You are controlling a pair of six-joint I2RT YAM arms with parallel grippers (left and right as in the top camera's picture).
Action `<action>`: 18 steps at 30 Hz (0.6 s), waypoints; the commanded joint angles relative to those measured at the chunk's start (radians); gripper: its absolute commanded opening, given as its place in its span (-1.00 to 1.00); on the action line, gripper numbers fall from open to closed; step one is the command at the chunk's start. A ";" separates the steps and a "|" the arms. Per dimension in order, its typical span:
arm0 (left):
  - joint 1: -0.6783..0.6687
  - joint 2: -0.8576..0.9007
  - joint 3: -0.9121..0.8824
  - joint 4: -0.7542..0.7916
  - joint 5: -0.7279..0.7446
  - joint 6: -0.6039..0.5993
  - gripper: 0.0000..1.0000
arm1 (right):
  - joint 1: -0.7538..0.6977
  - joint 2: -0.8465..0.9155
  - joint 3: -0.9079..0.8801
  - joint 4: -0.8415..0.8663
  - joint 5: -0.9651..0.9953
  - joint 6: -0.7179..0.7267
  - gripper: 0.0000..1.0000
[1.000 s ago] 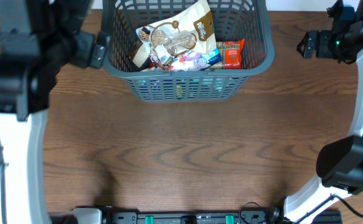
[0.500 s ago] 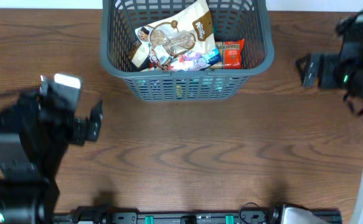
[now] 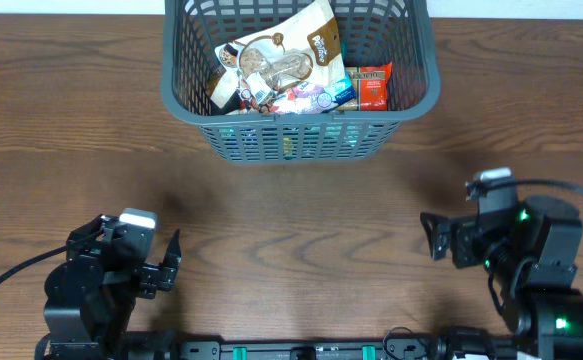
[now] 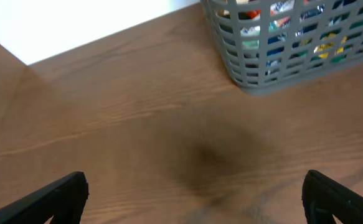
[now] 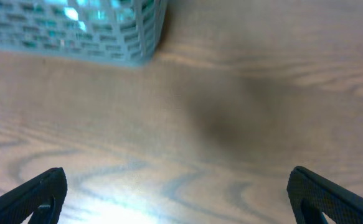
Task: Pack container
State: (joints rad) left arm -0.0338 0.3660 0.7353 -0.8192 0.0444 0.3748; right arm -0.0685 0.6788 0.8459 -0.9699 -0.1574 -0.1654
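You're looking at a brown wooden table (image 3: 291,230) whose long, wavy grain fills almost every view. Past its far edge you'll see a plain white strip (image 4: 75,25) (possibly a wall, though the left wrist view is too soft to be sure). Along the near edge runs a black rail (image 3: 301,350) with green fittings. Light falls from above: a pale glare (image 5: 125,211) sits on the wood in the right wrist view, and a soft dark shadow (image 4: 212,155) lies on it in the left one.
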 commanded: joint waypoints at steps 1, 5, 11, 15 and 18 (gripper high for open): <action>0.005 -0.009 0.000 -0.003 -0.012 0.016 0.97 | 0.010 -0.030 -0.064 -0.015 0.003 0.008 0.99; 0.005 -0.009 0.000 -0.006 -0.012 0.016 0.97 | 0.010 -0.031 -0.110 -0.063 0.003 0.008 0.98; 0.005 -0.009 0.000 -0.007 -0.012 0.016 0.97 | 0.010 -0.029 -0.122 -0.122 0.003 0.008 0.98; 0.005 -0.009 0.000 -0.007 -0.012 0.016 0.97 | 0.010 -0.029 -0.122 -0.124 0.003 0.008 0.99; 0.005 -0.009 0.000 -0.007 -0.012 0.016 0.97 | 0.010 -0.029 -0.122 -0.123 0.003 0.008 0.98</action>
State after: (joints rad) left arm -0.0338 0.3637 0.7349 -0.8265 0.0444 0.3748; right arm -0.0685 0.6525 0.7261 -1.0897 -0.1570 -0.1654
